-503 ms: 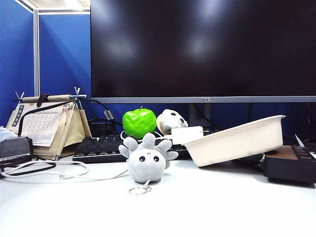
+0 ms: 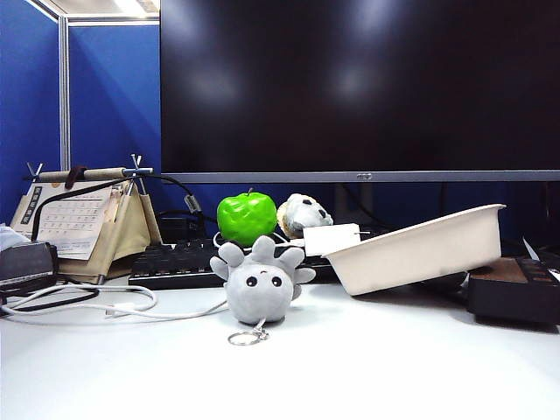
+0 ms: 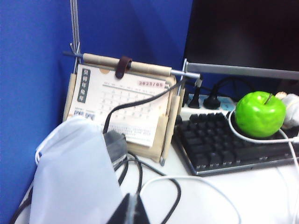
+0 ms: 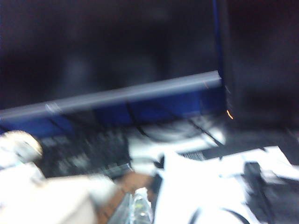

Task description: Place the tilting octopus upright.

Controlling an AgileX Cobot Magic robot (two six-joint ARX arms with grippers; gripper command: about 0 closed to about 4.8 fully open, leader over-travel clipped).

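The octopus (image 2: 260, 284), a small light-grey plush with black bead eyes, lies on the white table in the middle of the exterior view. It is tipped over: its tentacles point up and back, its round head is down, and its keyring (image 2: 245, 337) rests in front of it. Neither wrist view shows it. My left gripper (image 3: 131, 211) is shut and empty, well above the cables at the table's left end. The right wrist view is blurred; my right gripper (image 4: 137, 208) appears shut and empty, near the right end. The exterior view shows neither gripper.
Behind the octopus are a black keyboard (image 2: 175, 261), a green apple (image 2: 247, 217) and a white-and-grey plush (image 2: 304, 213). A tilted white tray (image 2: 420, 249) and a black box (image 2: 516, 293) stand to the right. A desk calendar (image 2: 79, 223), cables (image 2: 105, 306) and a plastic bag (image 3: 74, 172) lie left.
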